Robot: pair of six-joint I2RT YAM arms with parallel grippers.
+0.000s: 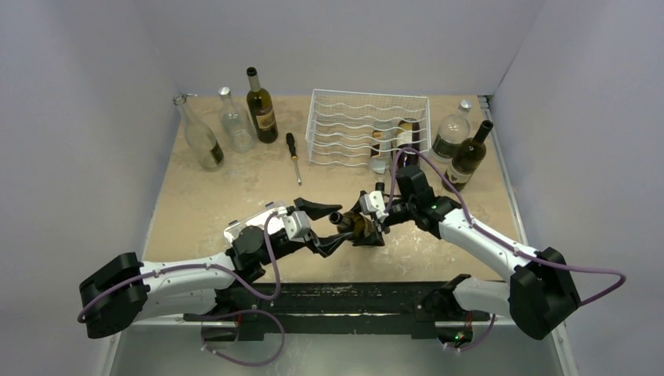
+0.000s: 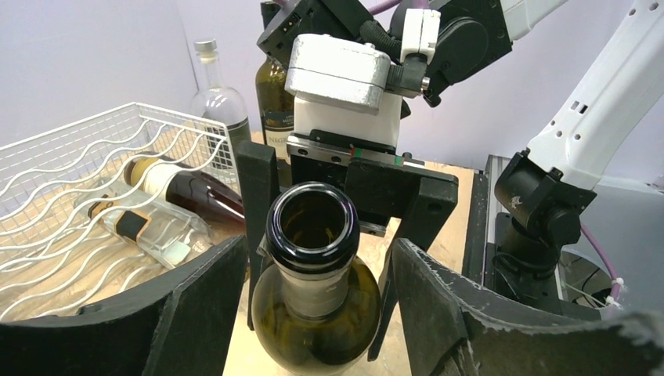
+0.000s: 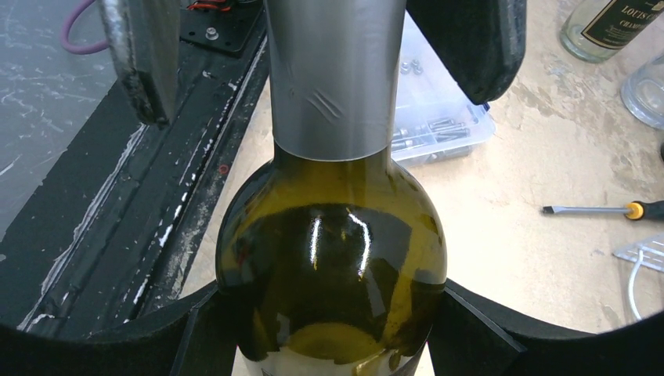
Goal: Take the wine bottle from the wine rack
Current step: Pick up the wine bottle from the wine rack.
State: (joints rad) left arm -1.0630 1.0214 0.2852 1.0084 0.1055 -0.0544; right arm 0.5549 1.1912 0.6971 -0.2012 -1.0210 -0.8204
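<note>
Right tool clasps the wine bottle by its body above the bench, off the wine rack. The neck points left, between the left tool fingers; its grip cannot be told.

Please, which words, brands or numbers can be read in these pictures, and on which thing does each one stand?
"LOUIS", followed by a cut-off letter: label of the clear bottle, right wrist view.
"CHAM", cut by the picture's edge: same label, the line below.
Labels on the bottles in the wine rack and on the standing bottles: too small or blurred.
</note>
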